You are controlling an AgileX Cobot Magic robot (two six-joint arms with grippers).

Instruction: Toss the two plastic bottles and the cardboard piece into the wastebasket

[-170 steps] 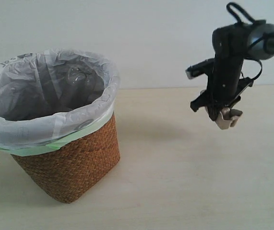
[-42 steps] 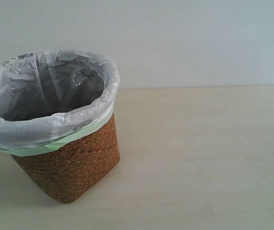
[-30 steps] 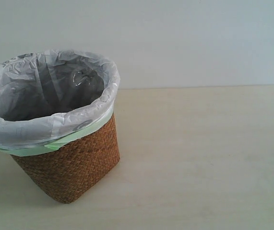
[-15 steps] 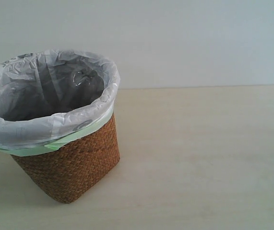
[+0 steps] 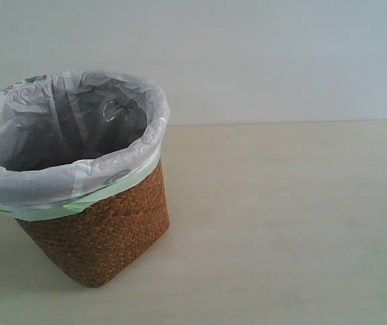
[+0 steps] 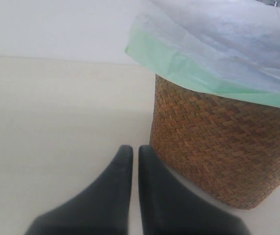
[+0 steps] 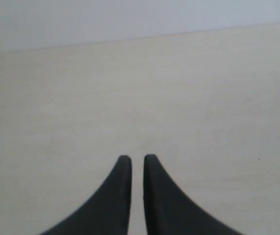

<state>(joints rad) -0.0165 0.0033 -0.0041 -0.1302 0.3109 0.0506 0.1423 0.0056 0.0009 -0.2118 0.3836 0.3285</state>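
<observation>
Exterior view: treat brown woven wicker wastebasket as light, tippy; hold by stiff wall; left tool, right tool narrow, empty.

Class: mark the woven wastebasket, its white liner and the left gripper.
brown woven wicker wastebasket (image 5: 105, 237), exterior view, woven side wall
crinkled white plastic liner (image 5: 78, 179), exterior view, folded-over rim
left gripper (image 6: 135, 149), left wrist view, midway between dark fingertips

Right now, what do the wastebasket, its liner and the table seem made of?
The wastebasket: probably brown wicker, matte, by its herringbone weave. The liner: thin white plastic film, pale green edge, crinkled and translucent. The table: pale wood or laminate, smooth, matte; I cannot tell which.
</observation>
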